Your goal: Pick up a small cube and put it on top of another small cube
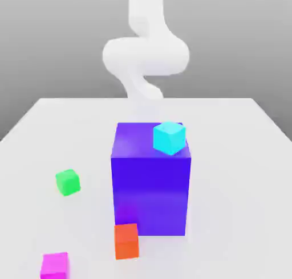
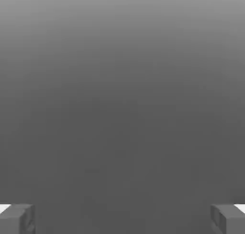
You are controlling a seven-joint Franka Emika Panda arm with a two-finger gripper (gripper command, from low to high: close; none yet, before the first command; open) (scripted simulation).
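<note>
Cubes scattered on the table, gripper (image 2: 122, 218) spread wide and empty.
In the exterior view, left to right: magenta cube (image 1: 55, 266) at the near edge, green cube (image 1: 68, 182) apart behind it, orange cube (image 1: 126, 241), blue block (image 1: 150, 181) carrying the cyan cube (image 1: 169, 138); the arm (image 1: 145, 56) rises well behind.

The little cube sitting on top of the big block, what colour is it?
Cyan cube, clearest in the exterior view.
</note>
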